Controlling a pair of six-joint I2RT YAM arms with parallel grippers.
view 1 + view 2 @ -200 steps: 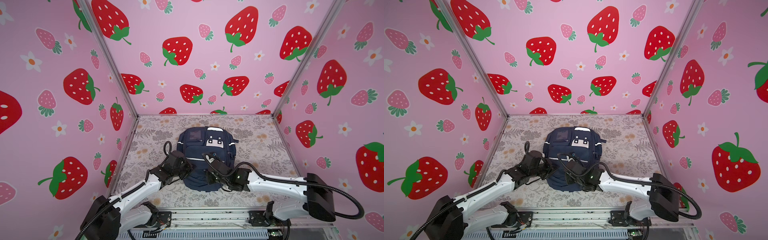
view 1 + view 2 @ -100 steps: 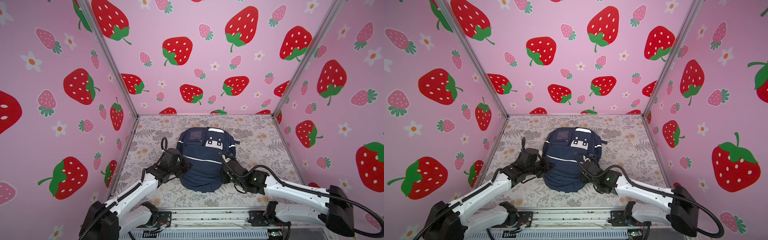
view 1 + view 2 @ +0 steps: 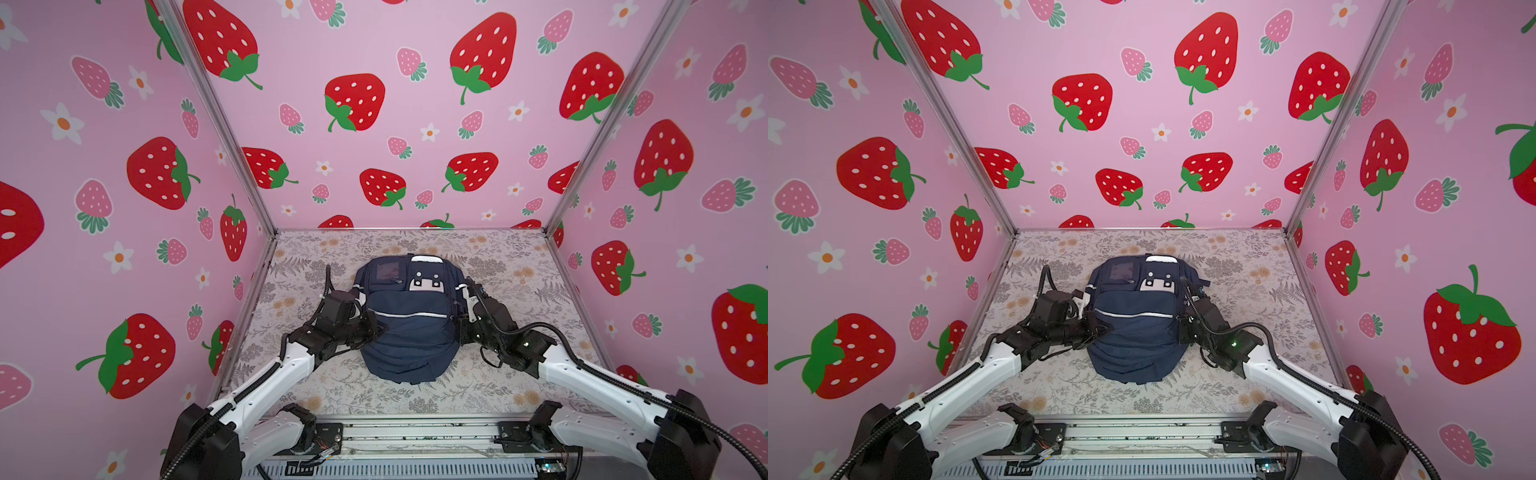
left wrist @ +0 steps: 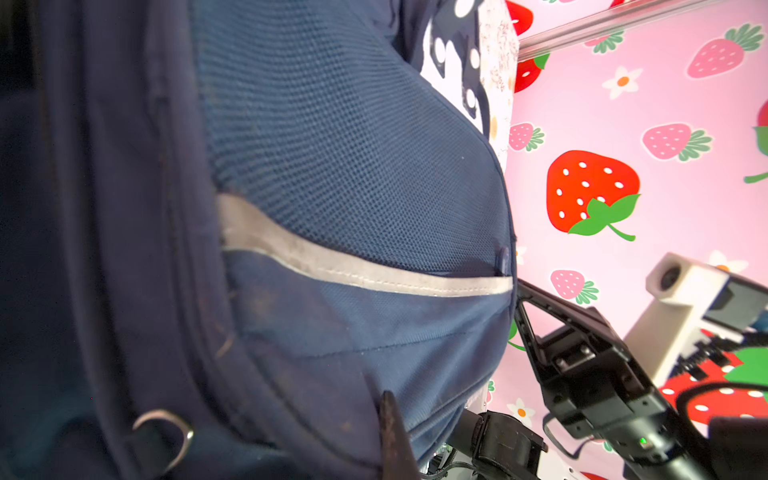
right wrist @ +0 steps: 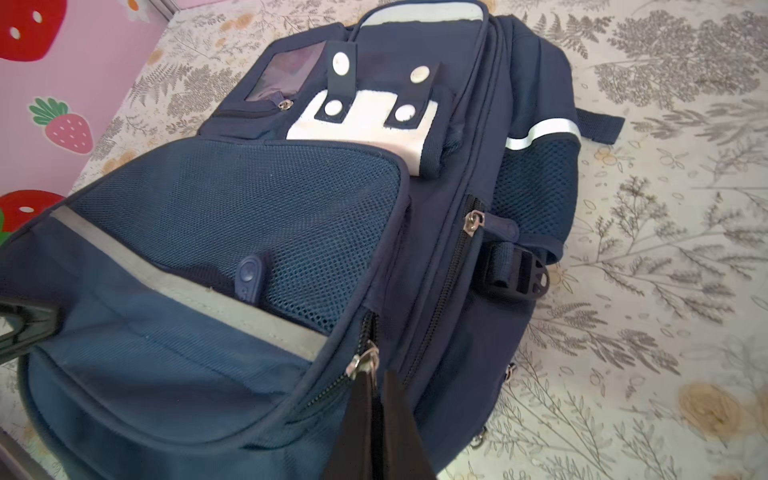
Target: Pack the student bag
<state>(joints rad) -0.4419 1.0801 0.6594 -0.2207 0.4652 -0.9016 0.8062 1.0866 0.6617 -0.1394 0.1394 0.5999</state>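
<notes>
Between the fingers of the right tool (image 5: 376, 386), which are closed together, the metal zip pull (image 5: 362, 365) of a front pocket appears to be pinched. Directly ahead of that tool the student bag (image 5: 232, 216) is laid front-up, with its grey stripe (image 5: 199, 291) and white patch (image 5: 361, 124) seen beyond the fingertips. Against the opposite flank of the bag the left tool (image 3: 376, 328) is pressed, likewise closed. Whether a fold of fabric is caught in it cannot be told, since only one dark fingertip (image 4: 390, 419) is shown against the cloth. The bag is thus bracketed between the two tools and touched by both. No loose school items are seen beside either tool and no pocket is seen gaping, so the filling is judged to be done and the work to be at the zip stage. What is left is judged to be running this slider to its end and releasing the bag, though which way it must travel cannot be read. Under and beyond the tools a surface (image 3: 511, 253) covered in a pale floral print is spread. Farther out, the cell is closed by pink walls (image 3: 415, 124) printed with strawberries and small flowers, joined by metal corner posts (image 3: 230, 137).
</notes>
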